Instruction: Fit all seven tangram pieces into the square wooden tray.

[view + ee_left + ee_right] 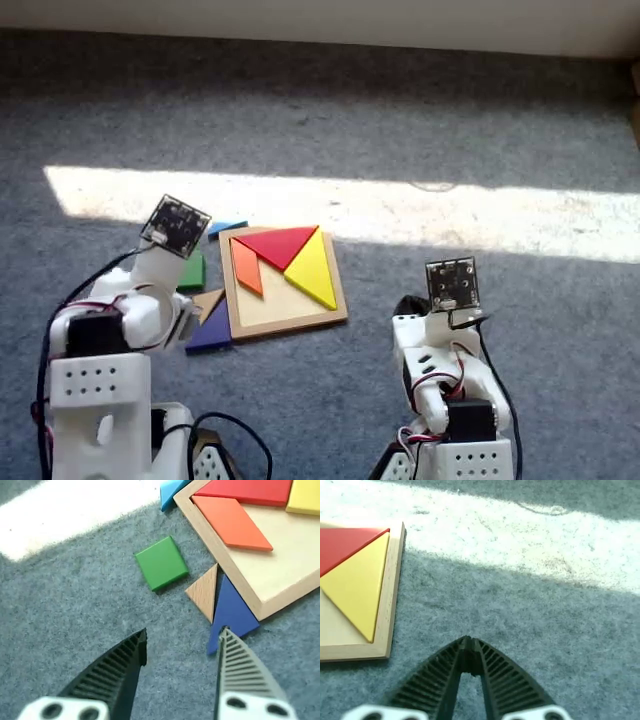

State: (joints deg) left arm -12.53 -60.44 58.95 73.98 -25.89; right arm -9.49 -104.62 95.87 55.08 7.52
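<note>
The square wooden tray (340,296) (280,597) (390,605) lies on the grey carpet between the two arms. In it sit a red triangle (275,243) (250,490) (345,542), a yellow triangle (312,270) (305,495) (357,587) and an orange parallelogram (246,268) (232,522). Outside its left edge lie a green square (192,271) (161,562), a plain wood triangle (208,300) (205,592), a dark blue triangle (212,330) (231,612) and a light blue piece (227,229) (170,491). My left gripper (182,640) hangs open above the carpet just short of the dark blue triangle. My right gripper (470,652) is shut, empty, right of the tray.
A bright strip of sunlight (450,215) crosses the carpet behind the tray. The carpet to the right of the tray is bare. A wall edge (400,25) runs along the far side.
</note>
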